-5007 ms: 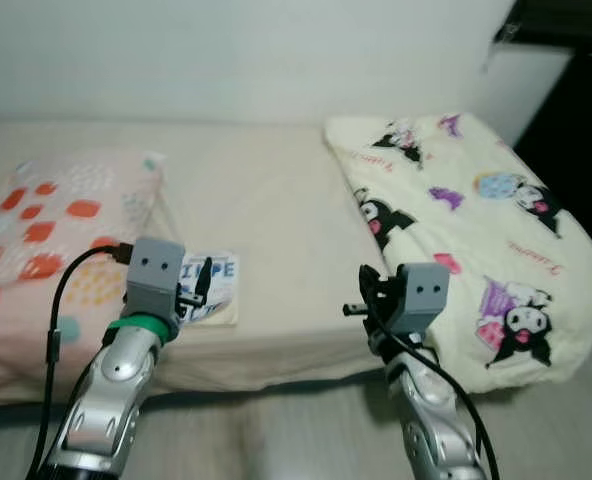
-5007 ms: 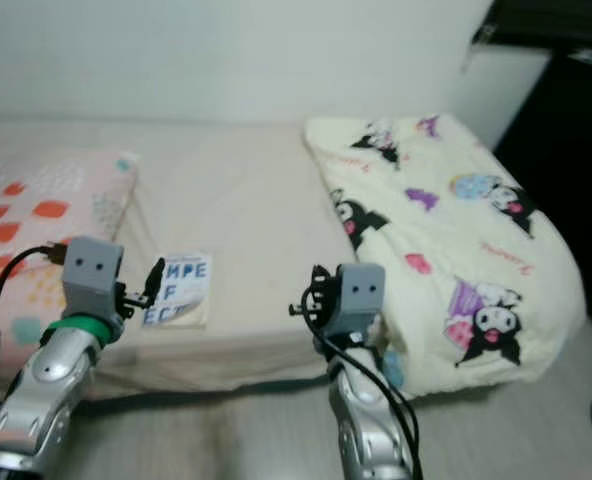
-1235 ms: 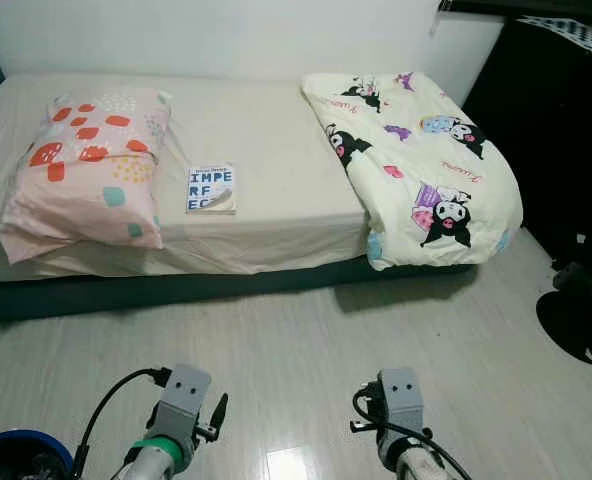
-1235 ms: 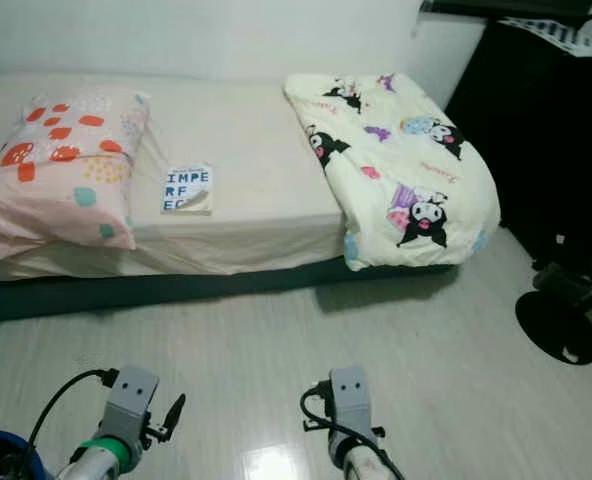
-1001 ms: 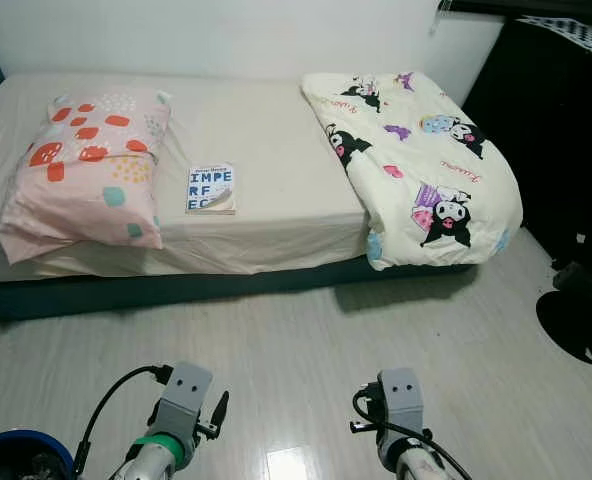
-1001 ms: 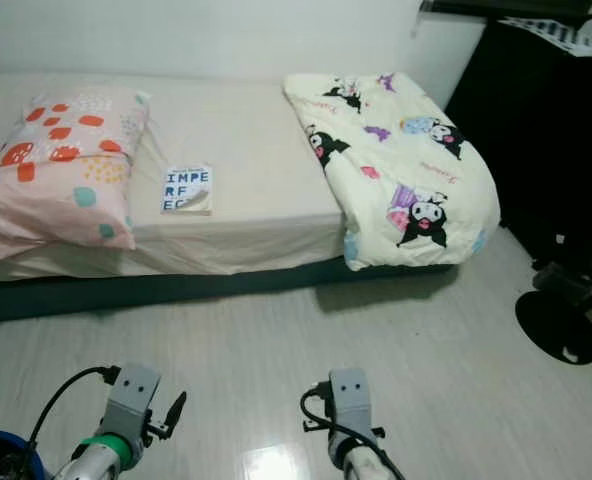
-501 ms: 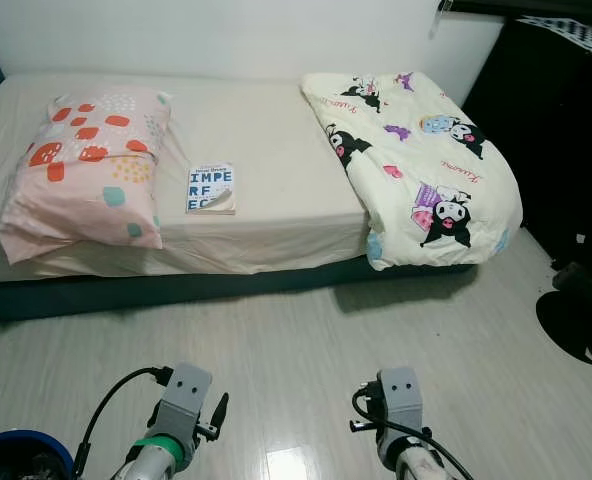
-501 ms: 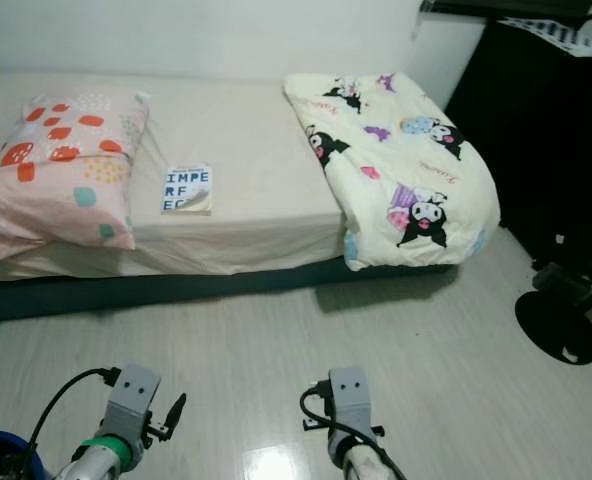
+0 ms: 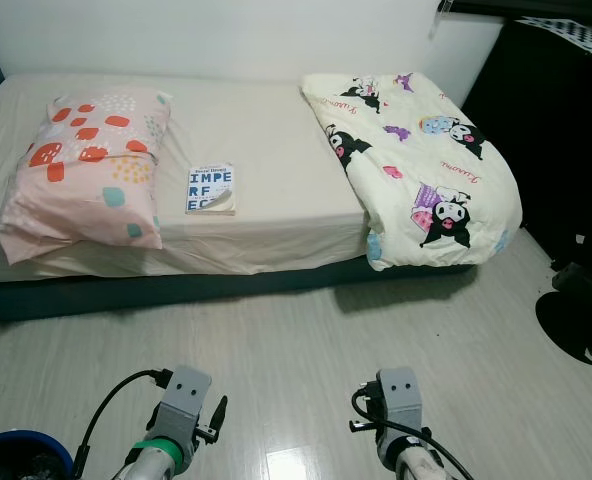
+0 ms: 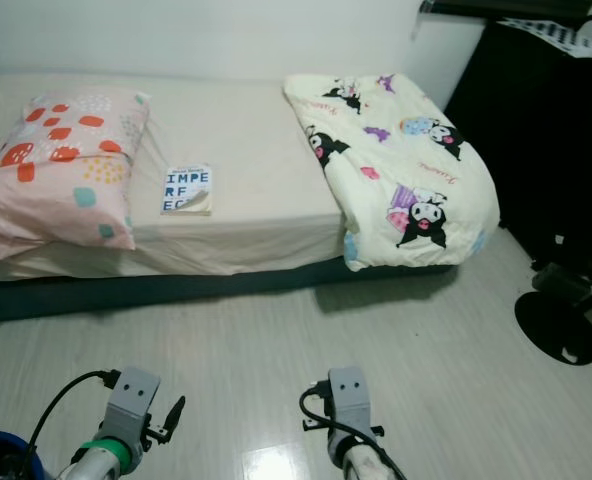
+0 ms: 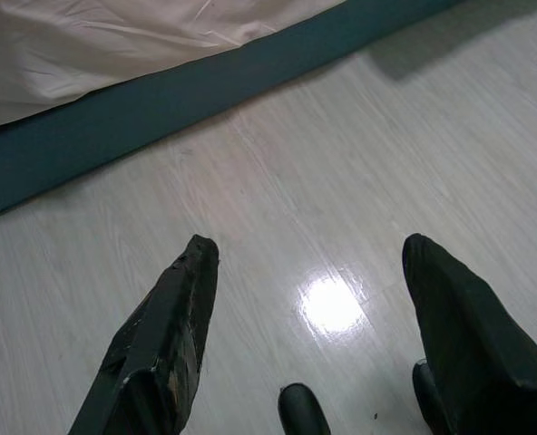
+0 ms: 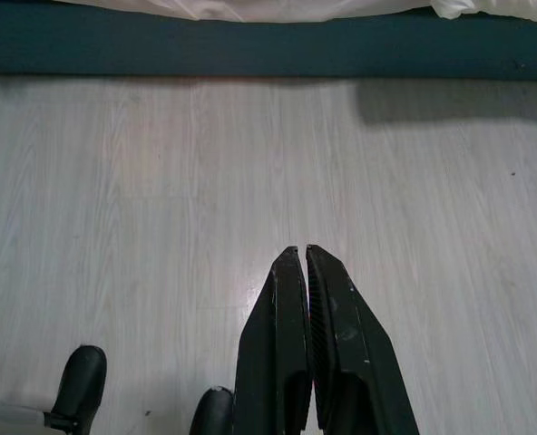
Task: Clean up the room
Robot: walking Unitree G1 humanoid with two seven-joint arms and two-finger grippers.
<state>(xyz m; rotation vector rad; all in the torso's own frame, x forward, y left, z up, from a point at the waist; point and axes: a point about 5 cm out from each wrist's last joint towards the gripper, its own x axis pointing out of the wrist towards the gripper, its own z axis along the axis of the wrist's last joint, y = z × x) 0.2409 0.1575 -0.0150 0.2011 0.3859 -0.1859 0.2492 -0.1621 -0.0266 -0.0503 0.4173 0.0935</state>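
Note:
A book (image 9: pixel 211 188) with a white and blue cover lies flat on the cream sheet of the bed (image 9: pixel 266 150), beside a pink spotted pillow (image 9: pixel 86 170). A cream blanket with cartoon prints (image 9: pixel 421 160) lies folded over the bed's right end and hangs over the edge. Both grippers are held low over the pale wood floor, well short of the bed. My left gripper (image 11: pixel 309 245) is open with nothing between its fingers. The right gripper (image 12: pixel 303 249) is shut and empty.
A blue bin (image 9: pixel 16 455) shows at the lower left corner. Black furniture (image 9: pixel 556 110) stands to the right of the bed, with a black fan base (image 9: pixel 576 322) on the floor beside it. The bed's dark base (image 9: pixel 176 290) runs along the floor.
Five seconds ago the view was close over the bed; it now stands well back, so the camera has moved. Over the last second nothing has visibly changed.

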